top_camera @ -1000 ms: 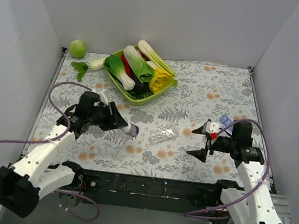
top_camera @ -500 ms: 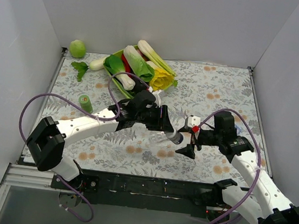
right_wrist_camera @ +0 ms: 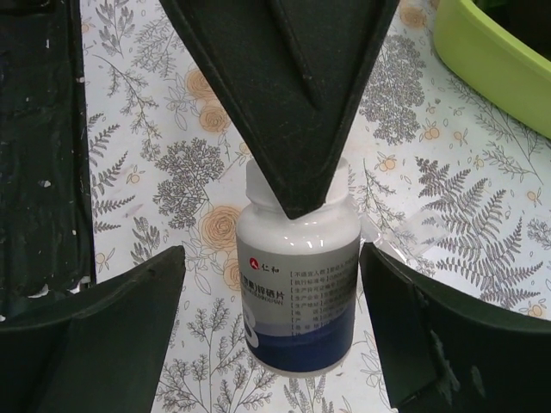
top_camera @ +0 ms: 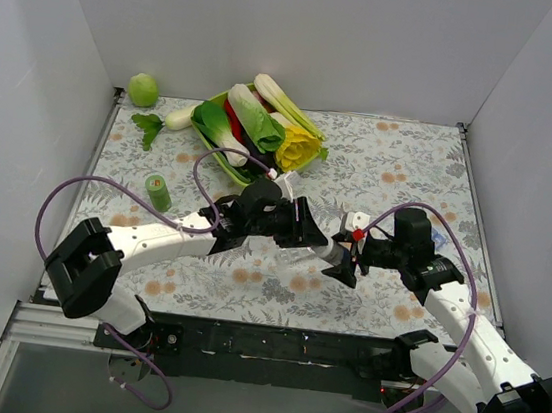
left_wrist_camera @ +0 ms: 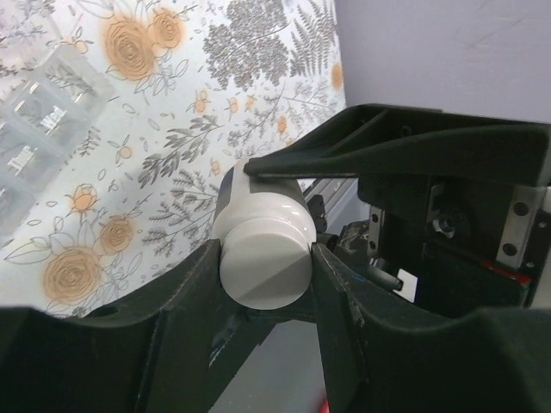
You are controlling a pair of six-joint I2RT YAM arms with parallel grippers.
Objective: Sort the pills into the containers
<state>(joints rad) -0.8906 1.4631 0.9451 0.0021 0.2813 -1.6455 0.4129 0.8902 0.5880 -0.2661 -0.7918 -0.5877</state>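
Observation:
My left gripper (top_camera: 323,251) is shut on the white cap of a white pill bottle (top_camera: 328,256) with a blue-banded label and holds it over the middle of the floral mat. In the left wrist view the cap (left_wrist_camera: 263,245) sits pinched between my fingers. My right gripper (top_camera: 342,265) is open, its jaws on either side of the bottle body (right_wrist_camera: 301,310) with gaps on both sides. The clear pill-organiser strip (left_wrist_camera: 39,116) lies on the mat just beyond the bottle, mostly hidden under my left gripper in the top view. No loose pills show.
A green tray (top_camera: 256,182) heaped with toy vegetables stands at the back centre; its rim shows in the right wrist view (right_wrist_camera: 491,64). A small green bottle (top_camera: 160,192) stands at the left. A green ball (top_camera: 143,89) lies in the back left corner. A small blue item (top_camera: 440,239) lies by my right arm.
My left arm carried the bottle from the left side to the middle. My right gripper moved in from the right and its open jaws now flank the bottle.

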